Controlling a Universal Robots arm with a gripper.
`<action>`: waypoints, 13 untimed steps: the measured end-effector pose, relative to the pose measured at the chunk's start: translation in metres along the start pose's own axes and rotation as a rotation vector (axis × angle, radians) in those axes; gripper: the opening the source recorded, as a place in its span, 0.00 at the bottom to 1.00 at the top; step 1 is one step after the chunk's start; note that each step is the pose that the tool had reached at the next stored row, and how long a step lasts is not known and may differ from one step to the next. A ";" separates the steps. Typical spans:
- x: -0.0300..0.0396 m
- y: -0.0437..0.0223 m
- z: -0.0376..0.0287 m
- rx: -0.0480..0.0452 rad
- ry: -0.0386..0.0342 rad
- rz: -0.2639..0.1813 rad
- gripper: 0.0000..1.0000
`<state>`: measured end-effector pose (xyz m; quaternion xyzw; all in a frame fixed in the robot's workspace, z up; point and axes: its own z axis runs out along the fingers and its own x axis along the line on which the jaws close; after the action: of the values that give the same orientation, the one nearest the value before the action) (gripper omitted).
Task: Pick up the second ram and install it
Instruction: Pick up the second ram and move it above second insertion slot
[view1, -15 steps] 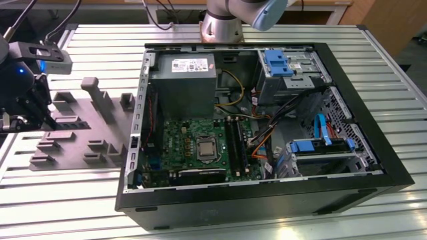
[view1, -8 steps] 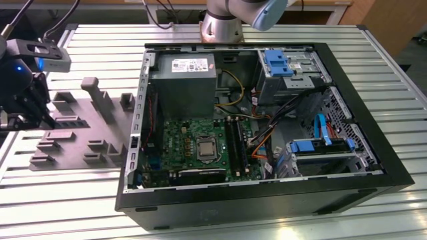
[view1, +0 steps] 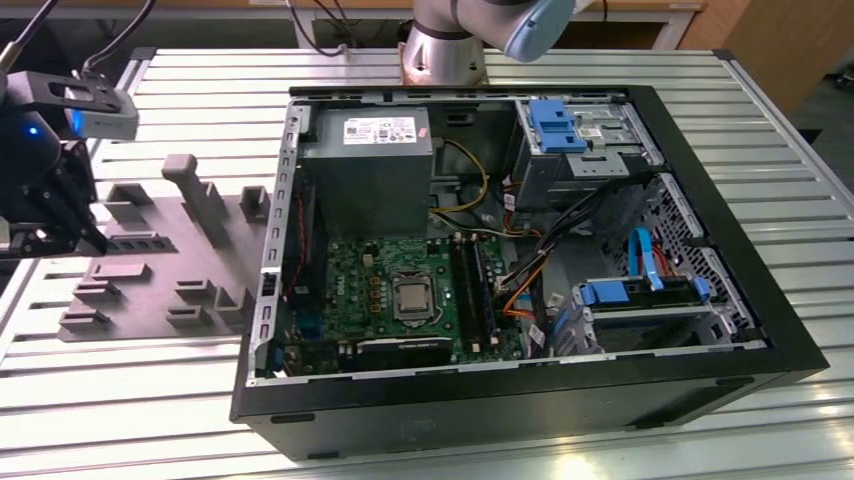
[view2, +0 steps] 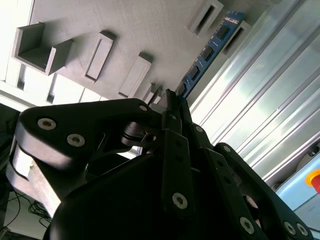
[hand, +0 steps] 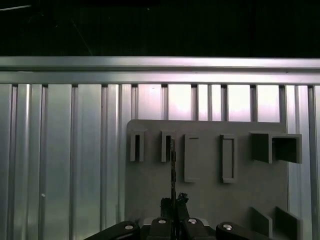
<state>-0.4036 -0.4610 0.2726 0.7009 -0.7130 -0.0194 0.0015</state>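
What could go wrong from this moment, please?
The gripper seems to pinch the second ram near one end, so the long stick may tilt or slip. It lies close between posts of the grey fixture and could catch on them. Loose cables hang beside the memory slots in the case and might snag it.

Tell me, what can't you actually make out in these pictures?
1. The ram: one end is hidden by the gripper in the second wrist view. In the first wrist view it is edge-on, so its faces cannot be read.
2. Whether the ram is clear of the fixture: neither wrist view settles it.
3. The slots in the exterior view: too small to tell whether any is filled.
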 end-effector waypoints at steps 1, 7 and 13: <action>0.0000 0.0000 -0.0007 0.0000 0.0000 0.000 0.14; -0.0001 0.0001 -0.0050 0.0000 0.0000 0.000 0.14; -0.0002 0.0003 -0.0093 0.0000 0.0000 0.000 0.14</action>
<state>-0.4036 -0.4610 0.2820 0.7009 -0.7130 -0.0194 0.0015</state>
